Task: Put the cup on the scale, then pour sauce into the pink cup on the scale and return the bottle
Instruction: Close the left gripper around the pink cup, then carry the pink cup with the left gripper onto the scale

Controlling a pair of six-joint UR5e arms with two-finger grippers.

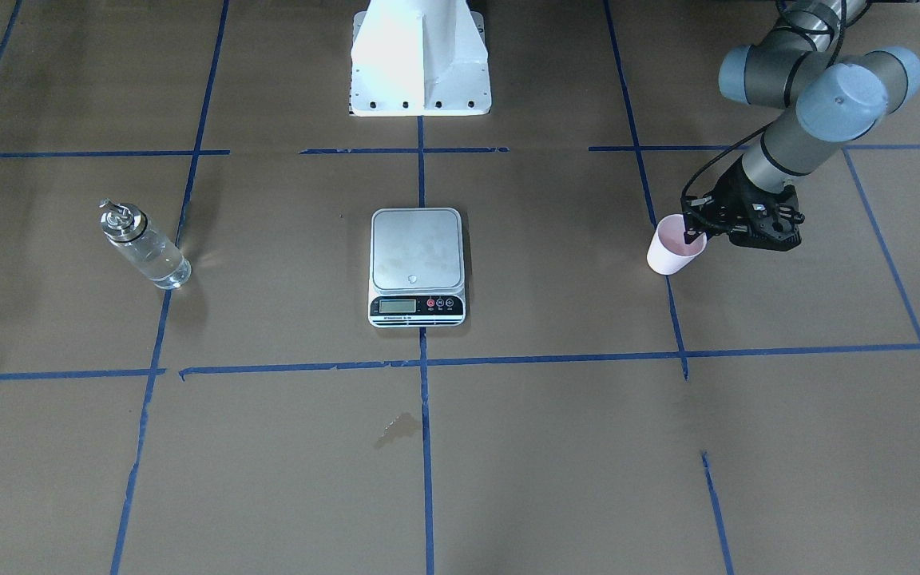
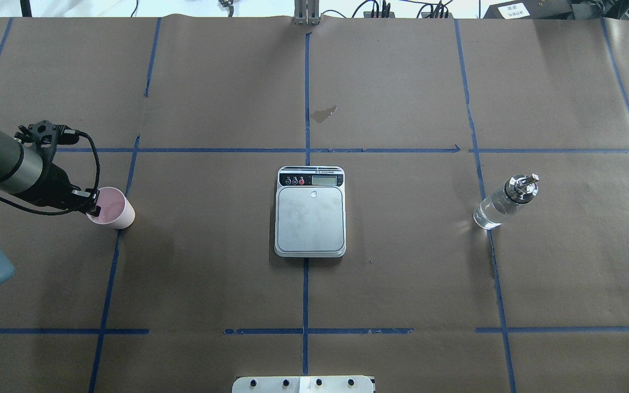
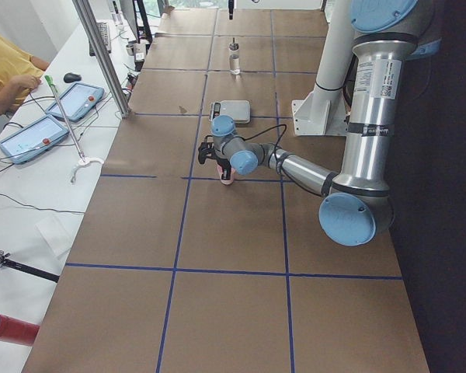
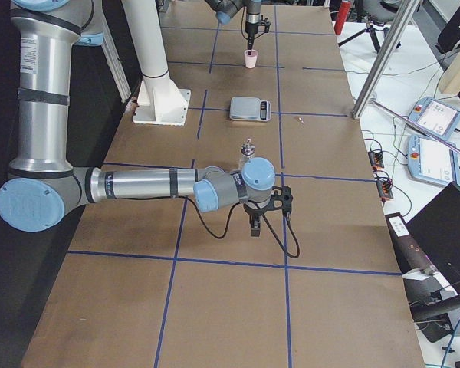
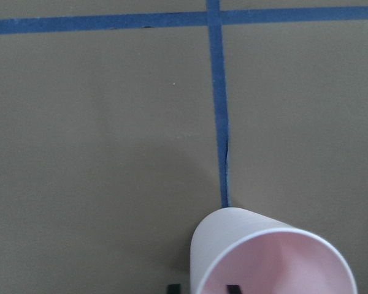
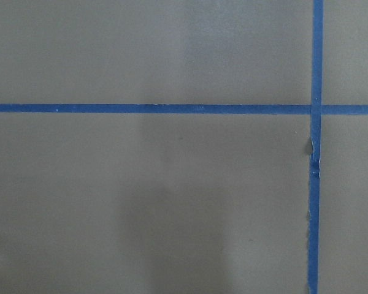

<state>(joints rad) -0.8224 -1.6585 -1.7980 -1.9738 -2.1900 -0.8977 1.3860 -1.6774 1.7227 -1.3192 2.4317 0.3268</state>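
While the pink cup (image 2: 112, 210) stands upright on the brown paper-covered table (image 2: 211, 262), beside a blue tape line (image 5: 219, 110), you have the left gripper (image 2: 94, 206) right at its rim. In the left wrist view two dark fingertips (image 5: 234, 288) show at the bottom edge, one inside the cup's mouth and one outside its wall. They straddle the wall with a gap between them, so the jaws look apart and not yet pinched.

You are on the first step: getting the cup onto the scale (image 2: 310, 215). The scale lies well apart from this gripper, off toward the middle of the table, and its steel plate is bare. Next, close gently on the thin wall, since a hard squeeze would likely crush it. Then lift straight up and carry the cup across to the middle of the plate.

Beyond the scale, farthest from the left gripper, the glass bottle (image 2: 503, 202) stands with its clear sauce (image 2: 488, 214) untouched. Your right gripper (image 4: 254, 228) hangs near it, pointing down at bare paper. Only the side camera shows it, so you cannot tell how its jaws stand.
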